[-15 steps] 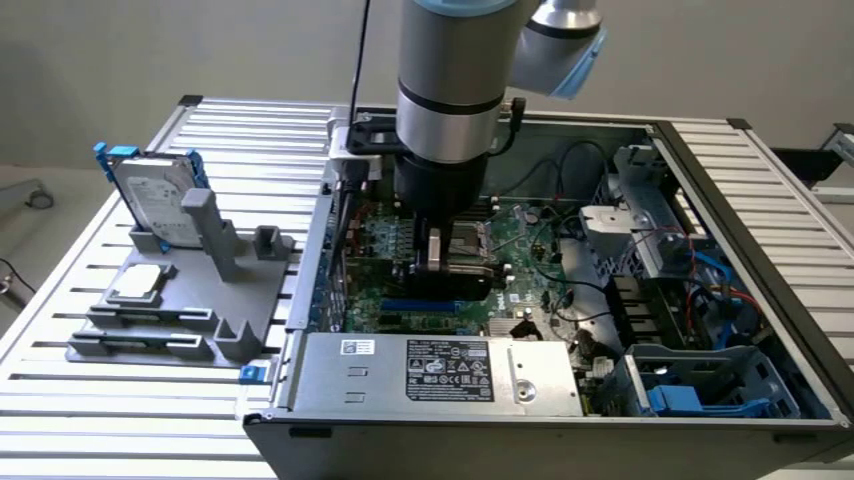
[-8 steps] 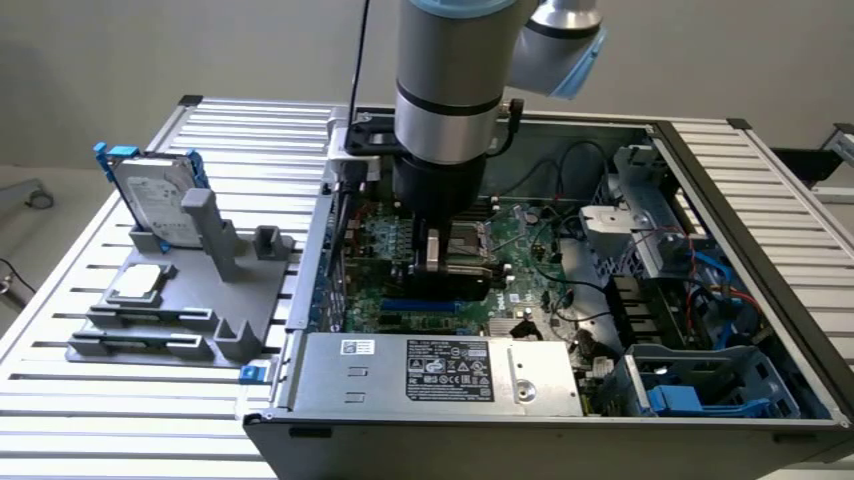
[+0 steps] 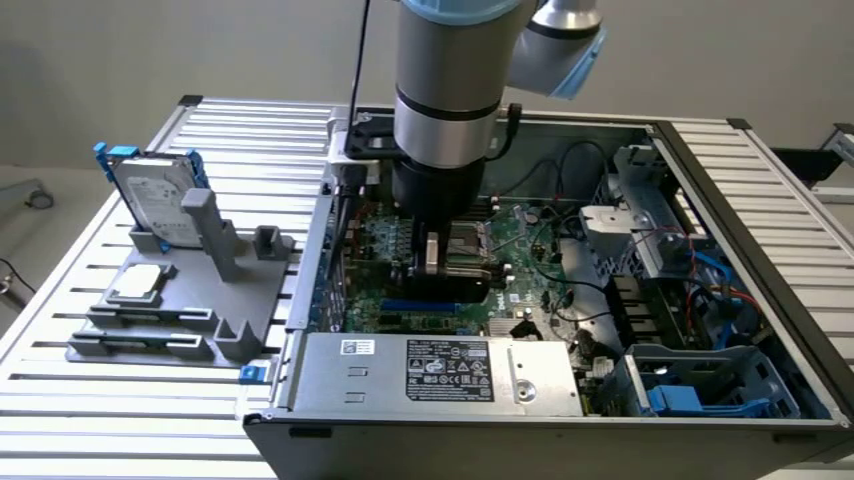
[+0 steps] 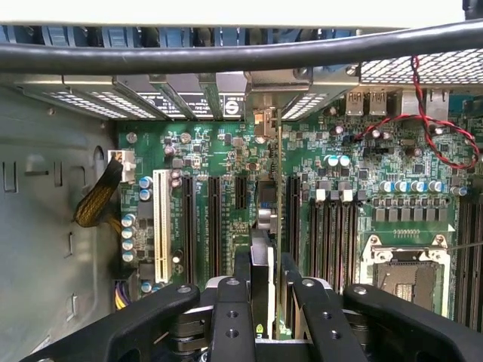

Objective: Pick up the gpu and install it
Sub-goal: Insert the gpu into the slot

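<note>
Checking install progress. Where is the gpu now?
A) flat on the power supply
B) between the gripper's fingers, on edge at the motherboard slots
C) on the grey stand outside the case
B: the gpu stands on edge in the gripper over the motherboard.

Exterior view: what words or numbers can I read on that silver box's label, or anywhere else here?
Silver box's black label: print too small to read.
White sticker beside it: too small.
Hard drive label: blurred.
Motherboard markings: unreadable.
Nothing legible.
</note>
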